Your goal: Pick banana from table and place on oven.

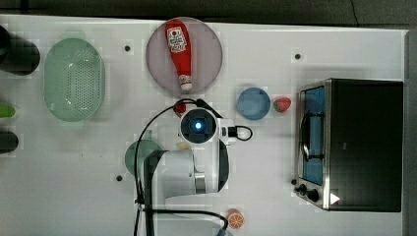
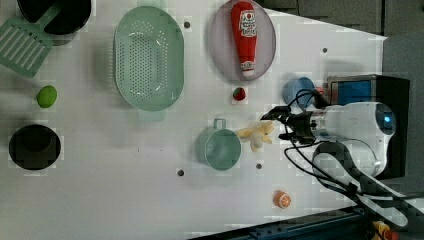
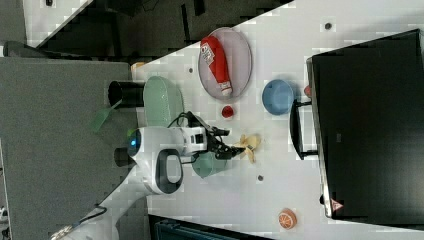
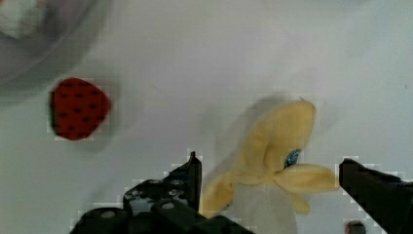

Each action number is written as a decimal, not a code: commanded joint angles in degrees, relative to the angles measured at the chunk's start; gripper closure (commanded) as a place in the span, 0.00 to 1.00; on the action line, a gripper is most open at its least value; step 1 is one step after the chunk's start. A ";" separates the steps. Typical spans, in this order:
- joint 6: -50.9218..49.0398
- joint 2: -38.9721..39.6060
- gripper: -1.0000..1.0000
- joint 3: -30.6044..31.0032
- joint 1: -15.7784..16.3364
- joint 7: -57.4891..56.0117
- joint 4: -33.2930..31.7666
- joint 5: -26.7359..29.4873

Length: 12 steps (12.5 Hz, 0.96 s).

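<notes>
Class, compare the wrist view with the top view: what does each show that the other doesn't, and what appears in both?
Wrist view alone: the peeled banana lying on the table, between the open end effector's fingers.

Top view alone: the oven, the ketchup bottle on its plate, the green colander, the blue bowl and the orange slice.

Both: the white table and a strawberry near the arm.

Three views look down on the table (image 1: 275,196); the wrist view hangs close above it.
</notes>
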 commanded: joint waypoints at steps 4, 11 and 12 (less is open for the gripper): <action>3.83 4.09 0.04 1.05 -0.68 7.23 -0.75 0.94; 7.35 4.85 0.75 1.52 -0.67 7.24 -1.20 0.94; 7.33 4.42 0.75 1.51 -0.69 7.23 -1.17 0.94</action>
